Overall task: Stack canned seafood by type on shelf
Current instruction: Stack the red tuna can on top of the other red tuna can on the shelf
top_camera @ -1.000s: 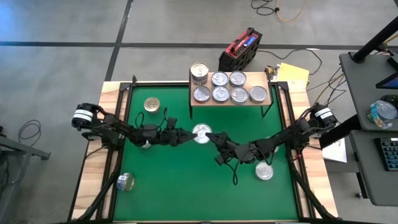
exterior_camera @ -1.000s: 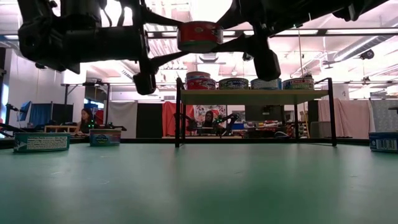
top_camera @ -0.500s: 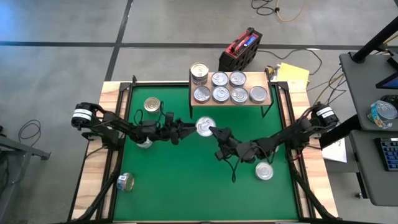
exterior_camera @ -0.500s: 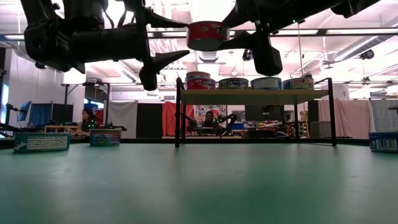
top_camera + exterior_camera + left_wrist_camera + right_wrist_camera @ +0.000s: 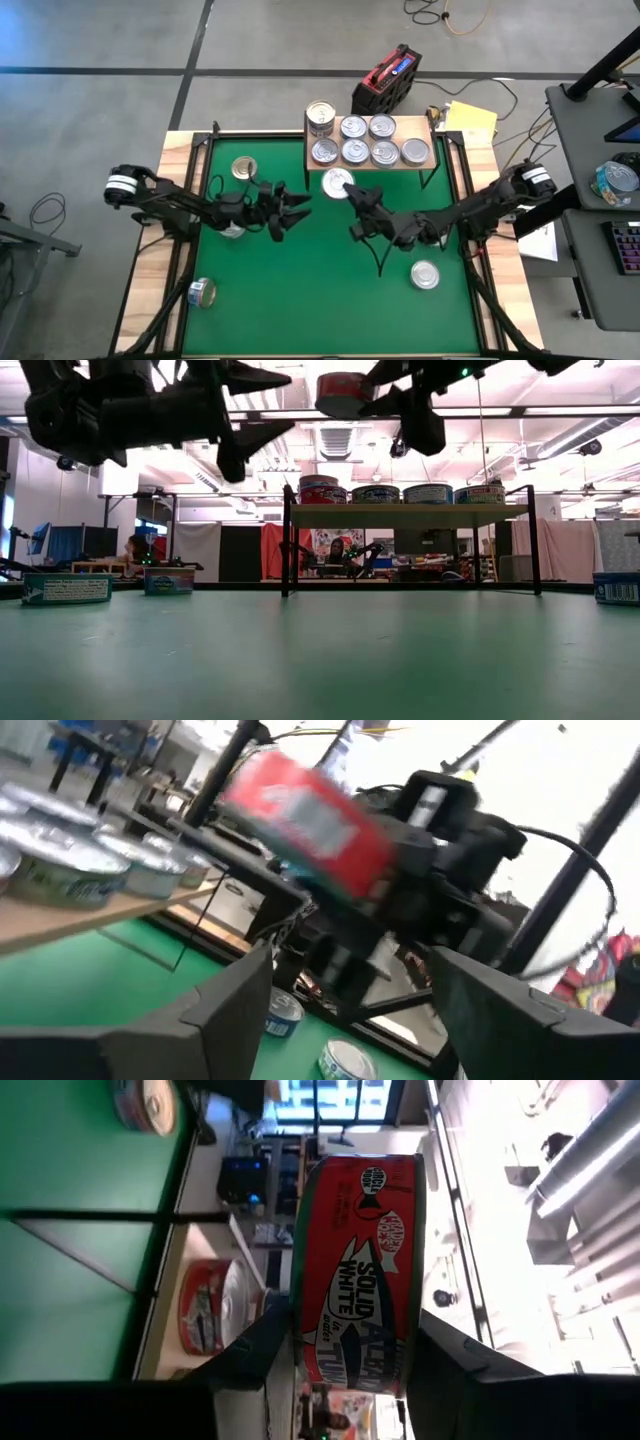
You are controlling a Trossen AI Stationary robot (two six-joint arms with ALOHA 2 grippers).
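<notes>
The right gripper (image 5: 352, 190) holds a red-labelled can (image 5: 337, 183) between its fingers, raised in the air just in front of the shelf (image 5: 368, 158), near the shelf's left half. The left gripper (image 5: 290, 210) is apart from this can, with its fingers spread wide and empty, above the green mat (image 5: 300, 300) left of its middle. On the shelf stand several cans (image 5: 385, 153), with one stack (image 5: 320, 118) at its back left corner. Five more cans lie on the mat: one (image 5: 243, 168) near the back left corner, one (image 5: 202, 292) by the left edge toward the front, one (image 5: 425, 274) at the right, and one under each arm.
</notes>
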